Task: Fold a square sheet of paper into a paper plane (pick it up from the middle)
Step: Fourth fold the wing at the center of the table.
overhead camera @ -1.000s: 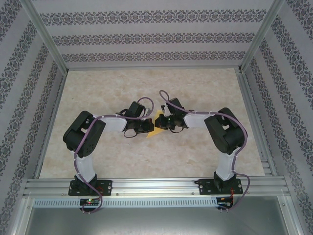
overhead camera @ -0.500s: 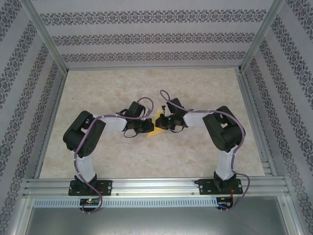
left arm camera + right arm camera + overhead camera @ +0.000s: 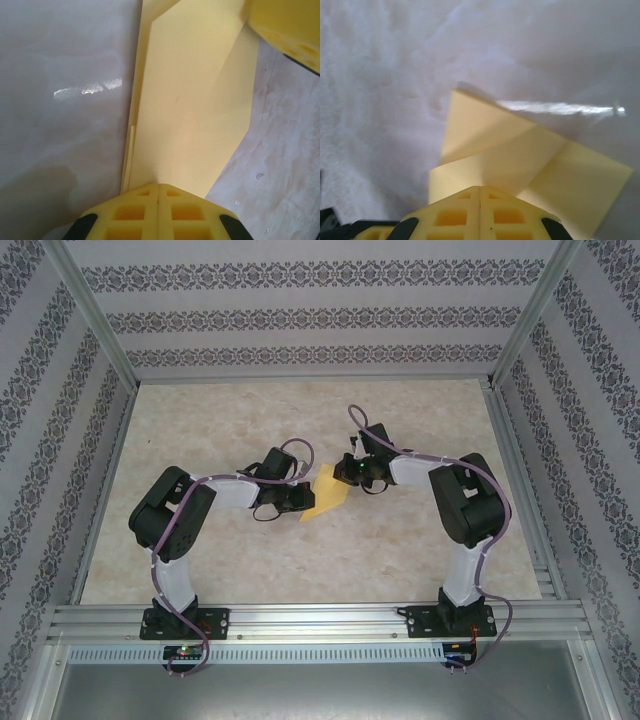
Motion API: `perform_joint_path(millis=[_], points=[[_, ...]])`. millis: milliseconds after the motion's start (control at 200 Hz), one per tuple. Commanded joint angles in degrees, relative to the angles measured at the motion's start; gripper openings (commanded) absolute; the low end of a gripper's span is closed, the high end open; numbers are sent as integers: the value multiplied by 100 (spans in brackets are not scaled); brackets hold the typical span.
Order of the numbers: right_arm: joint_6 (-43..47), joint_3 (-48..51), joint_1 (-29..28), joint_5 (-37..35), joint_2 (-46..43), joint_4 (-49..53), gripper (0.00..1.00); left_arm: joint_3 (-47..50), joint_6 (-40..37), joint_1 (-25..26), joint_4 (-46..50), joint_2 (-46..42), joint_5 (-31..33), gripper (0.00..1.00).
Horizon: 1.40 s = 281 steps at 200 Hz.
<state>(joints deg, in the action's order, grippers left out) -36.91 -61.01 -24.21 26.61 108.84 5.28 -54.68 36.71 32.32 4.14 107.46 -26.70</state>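
Note:
The square sheet of paper (image 3: pixel 326 495) is yellow and lies folded into a narrow, pointed, layered shape mid-table. My left gripper (image 3: pixel 302 499) is at its left end. In the left wrist view the gripper (image 3: pixel 158 185) is shut, its tips resting on the near end of the paper (image 3: pixel 190 100). My right gripper (image 3: pixel 347 475) is at the paper's far right corner. In the right wrist view it (image 3: pixel 479 188) is shut too, tips down on a folded flap of the paper (image 3: pixel 485 145) that bulges slightly. One right finger (image 3: pixel 285 25) shows at the top right of the left wrist view.
The marbled tabletop (image 3: pixel 230 420) is bare around the paper. Patterned walls and aluminium frame posts (image 3: pixel 95 310) close in the back and both sides. A metal rail (image 3: pixel 320 618) carries both arm bases at the near edge.
My right gripper has drawn back up and to the right, off the middle of the paper, uncovering more of the yellow sheet. The left arm has stayed put.

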Motion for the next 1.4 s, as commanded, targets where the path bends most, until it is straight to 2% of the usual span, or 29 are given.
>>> perform_joint_path(millis=[0,250,540,899,1229,1399], points=[[10,157,-203,318,-459,-413,0,318,8,52,893,405,420,0],[-88,238,-622,403,-3,-484,0,308,-24,47,904,403,424,0],[-27,91,-656,327,499,-237,0,303,-21,47,950,400,440,0],[-88,146,186,-428,608,-165,0,383,-28,51,1031,373,466,0],[227,-632,736,-648,885,481,0,431,-19,52,974,381,423,0],[414,-801,919,-667,637,651,0,424,-34,49,948,386,405,0]])
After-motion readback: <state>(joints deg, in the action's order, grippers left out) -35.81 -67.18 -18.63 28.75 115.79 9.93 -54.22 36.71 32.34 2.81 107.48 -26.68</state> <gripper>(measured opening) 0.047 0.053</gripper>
